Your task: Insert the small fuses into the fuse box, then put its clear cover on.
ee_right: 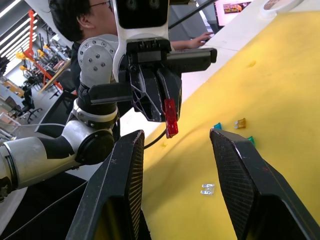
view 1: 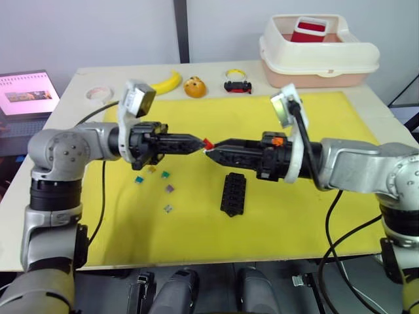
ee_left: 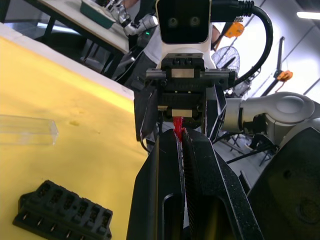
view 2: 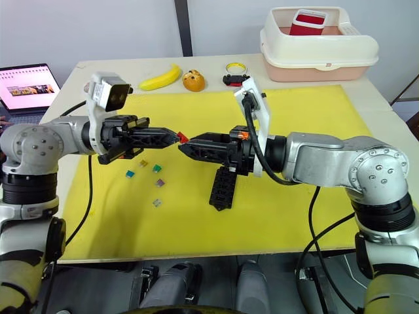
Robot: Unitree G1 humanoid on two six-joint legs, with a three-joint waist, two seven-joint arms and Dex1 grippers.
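My left gripper point(view 1: 201, 142) hangs above the yellow mat point(view 1: 327, 216), shut on a red fuse point(view 1: 207, 142) that sticks out past its tips. Facing it tip to tip, my right gripper point(view 1: 211, 152) is open; in the right wrist view the red fuse point(ee_right: 170, 117) sits between and just beyond its fingers point(ee_right: 125, 175). The black fuse box point(view 1: 234, 193) lies on the mat under the right gripper. Teal point(view 1: 139, 179), yellow-brown point(view 1: 152, 169), green point(view 1: 165, 174), purple point(view 1: 169, 188) and grey point(view 1: 168, 209) fuses lie loose to its left. The clear cover point(ee_left: 25, 130) rests on the mat beyond the fuse box point(ee_left: 65, 216).
A banana point(view 1: 167, 82), an orange round thing point(view 1: 194, 86), a tape roll point(view 1: 99, 93) and a black-and-yellow item point(view 1: 237, 84) lie along the table's back. The cream tub point(view 1: 317, 52) stands back right, a laptop point(view 1: 26, 93) far left. A person point(ee_right: 85, 20) sits behind.
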